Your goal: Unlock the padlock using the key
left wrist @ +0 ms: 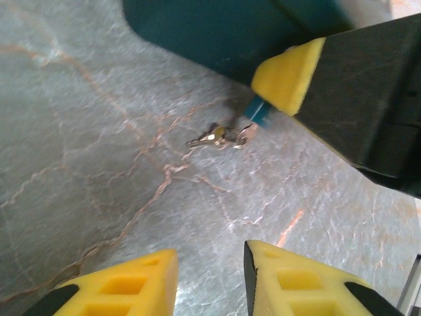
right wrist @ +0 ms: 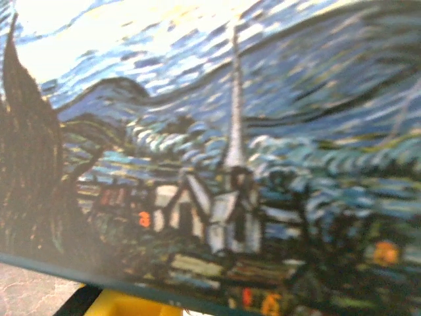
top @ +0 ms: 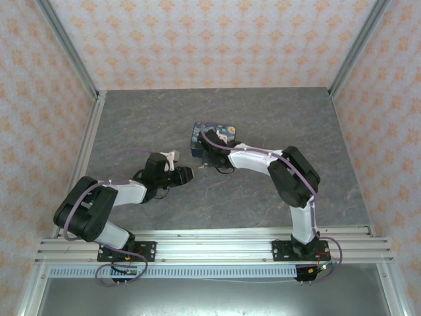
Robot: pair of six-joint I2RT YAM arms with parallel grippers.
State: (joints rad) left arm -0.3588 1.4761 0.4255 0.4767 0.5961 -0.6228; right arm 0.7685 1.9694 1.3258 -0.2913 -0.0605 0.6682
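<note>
beside the tin (left wrist: 210, 33), right pincer (left wrist: 273, 99) clamps the padlock (left wrist: 258, 113); left pincer (left wrist: 210, 283) hovers low, apart.

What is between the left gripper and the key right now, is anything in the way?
Nothing visible. In the left wrist view, bare table lies between the open left gripper and the key. The key rests on the table beside the padlock, which sits under the right gripper's pad, near the tin.
</note>
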